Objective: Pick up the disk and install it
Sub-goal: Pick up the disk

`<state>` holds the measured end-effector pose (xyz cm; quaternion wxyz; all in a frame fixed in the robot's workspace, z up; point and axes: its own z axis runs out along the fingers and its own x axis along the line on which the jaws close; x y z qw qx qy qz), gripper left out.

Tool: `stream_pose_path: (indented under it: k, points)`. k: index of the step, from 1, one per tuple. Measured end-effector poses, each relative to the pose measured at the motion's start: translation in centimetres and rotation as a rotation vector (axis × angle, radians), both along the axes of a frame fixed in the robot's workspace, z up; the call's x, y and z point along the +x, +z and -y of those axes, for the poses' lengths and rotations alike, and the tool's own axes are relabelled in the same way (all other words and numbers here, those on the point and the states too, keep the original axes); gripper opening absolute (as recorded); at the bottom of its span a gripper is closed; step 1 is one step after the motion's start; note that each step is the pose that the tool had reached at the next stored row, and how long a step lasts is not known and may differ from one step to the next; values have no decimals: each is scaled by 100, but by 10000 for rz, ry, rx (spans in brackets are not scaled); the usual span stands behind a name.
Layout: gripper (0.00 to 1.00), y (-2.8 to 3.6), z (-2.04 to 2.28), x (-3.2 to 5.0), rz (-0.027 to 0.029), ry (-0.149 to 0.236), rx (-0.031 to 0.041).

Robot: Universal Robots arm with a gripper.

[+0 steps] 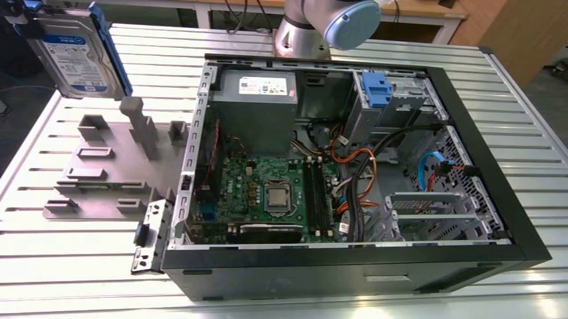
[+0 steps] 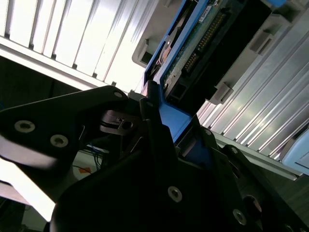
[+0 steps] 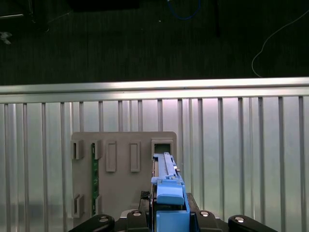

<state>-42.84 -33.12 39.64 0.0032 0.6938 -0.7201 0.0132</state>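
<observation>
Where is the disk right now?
The disk hangs in the air at the exterior view's upper left, held by the end effector above the grey plate, outside the computer case.

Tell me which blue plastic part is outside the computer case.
The one framing the disk, raised at the exterior view's upper left; the blue bracket sits inside the case.

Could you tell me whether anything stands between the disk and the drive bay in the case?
Nothing visible covers the drive bay; the case is open on top. The disk, gripped in the tool, hangs outside it, with the power supply box between them.
</observation>
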Motion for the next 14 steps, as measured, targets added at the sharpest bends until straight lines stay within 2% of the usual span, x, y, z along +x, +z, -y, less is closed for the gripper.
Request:
stream_pose_path:
  k: [14]
  points:
    - [36,48,0,0,0,0,0]
